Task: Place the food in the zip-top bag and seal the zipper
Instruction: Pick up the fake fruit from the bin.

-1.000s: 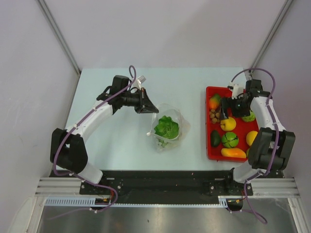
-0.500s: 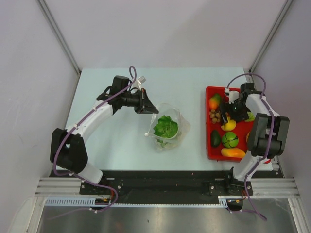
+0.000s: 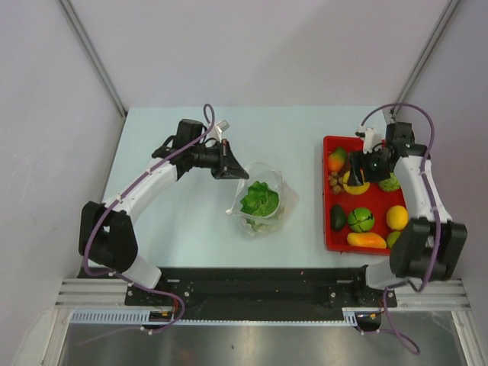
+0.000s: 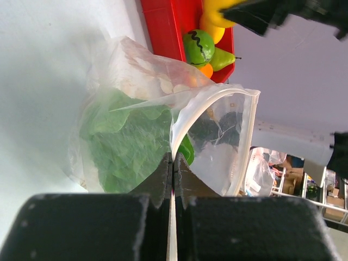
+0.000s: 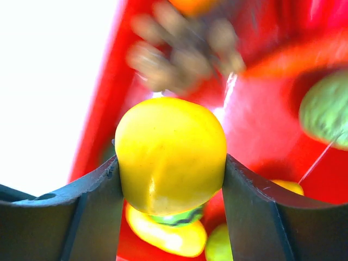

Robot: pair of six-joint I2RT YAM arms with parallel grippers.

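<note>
The clear zip-top bag [image 3: 263,200] lies mid-table with green lettuce [image 3: 261,198] inside; it also shows in the left wrist view [image 4: 217,130], mouth held open, lettuce [image 4: 125,147] within. My left gripper [image 3: 231,169] is shut on the bag's rim by the pale zipper strip [image 4: 243,147]. My right gripper [image 3: 355,181] is shut on a round yellow fruit [image 5: 170,155] and holds it lifted above the red tray [image 3: 328,229]. The tray holds several more food pieces: a green round one [image 3: 361,219], an orange-yellow one [image 3: 396,217], a mango shape [image 3: 367,240].
The red tray stands at the table's right side, close to the right wall. Brown nut-like pieces [image 3: 335,181] and a dark avocado [image 3: 338,217] lie on its left half. Bare table lies between bag and tray.
My right gripper closed on the yellow fruit and lifted it off the tray, moving slightly back. The left gripper and bag have not moved.
</note>
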